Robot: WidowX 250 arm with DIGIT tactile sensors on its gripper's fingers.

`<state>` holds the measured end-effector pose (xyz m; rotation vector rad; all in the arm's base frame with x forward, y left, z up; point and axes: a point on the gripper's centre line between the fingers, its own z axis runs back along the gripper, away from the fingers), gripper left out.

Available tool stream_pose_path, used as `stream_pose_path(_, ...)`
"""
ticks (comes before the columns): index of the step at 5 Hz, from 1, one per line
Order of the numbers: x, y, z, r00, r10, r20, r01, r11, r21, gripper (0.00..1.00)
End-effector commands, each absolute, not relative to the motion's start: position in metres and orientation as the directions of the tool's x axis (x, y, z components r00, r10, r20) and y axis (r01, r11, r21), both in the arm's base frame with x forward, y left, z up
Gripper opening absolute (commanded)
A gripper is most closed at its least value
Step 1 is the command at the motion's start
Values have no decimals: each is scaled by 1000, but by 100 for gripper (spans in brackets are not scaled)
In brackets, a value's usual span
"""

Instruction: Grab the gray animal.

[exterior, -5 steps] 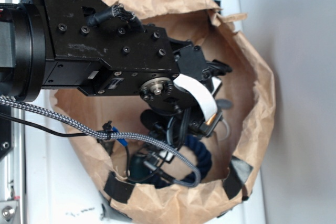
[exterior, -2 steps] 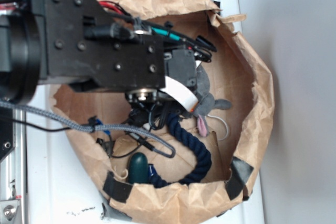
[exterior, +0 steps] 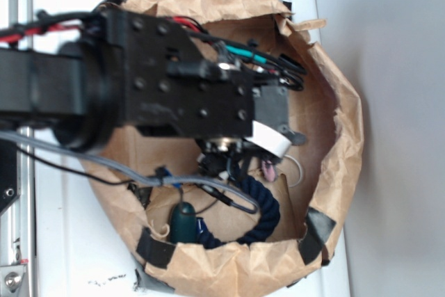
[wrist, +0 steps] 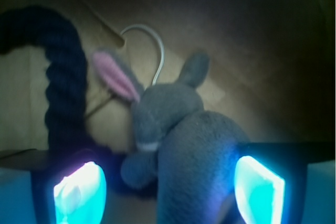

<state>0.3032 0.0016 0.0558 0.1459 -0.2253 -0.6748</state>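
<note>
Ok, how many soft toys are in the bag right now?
1. The gray mouse lies on the bag floor beside the navy rope, between the hand's fingers. The arm may hide others.

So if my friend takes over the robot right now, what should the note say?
Pincer: open, one finger on each side of the mouse, not squeezing it yet.
Mouse: lying on the floor of the paper bag, body between the fingers, pink ear toward the rope, a thin white cord looping behind it.
Rope: just left of the mouse in the wrist view, close to the left finger.
Green thing: near the bag's lower edge, out of the way.
Done: arm is down in the bag and lined up.
Left: close on the mouse, probably without catching the rope, then lift.
</note>
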Motion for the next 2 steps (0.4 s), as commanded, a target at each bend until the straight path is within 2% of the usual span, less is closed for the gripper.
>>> stream_pose_path(1, 341, -18, 47, 730, -648, 218, 591, 758, 275, 100)
stream_pose_path(2, 351, -18, 50, 728, -633, 264, 570, 772, 280, 0)
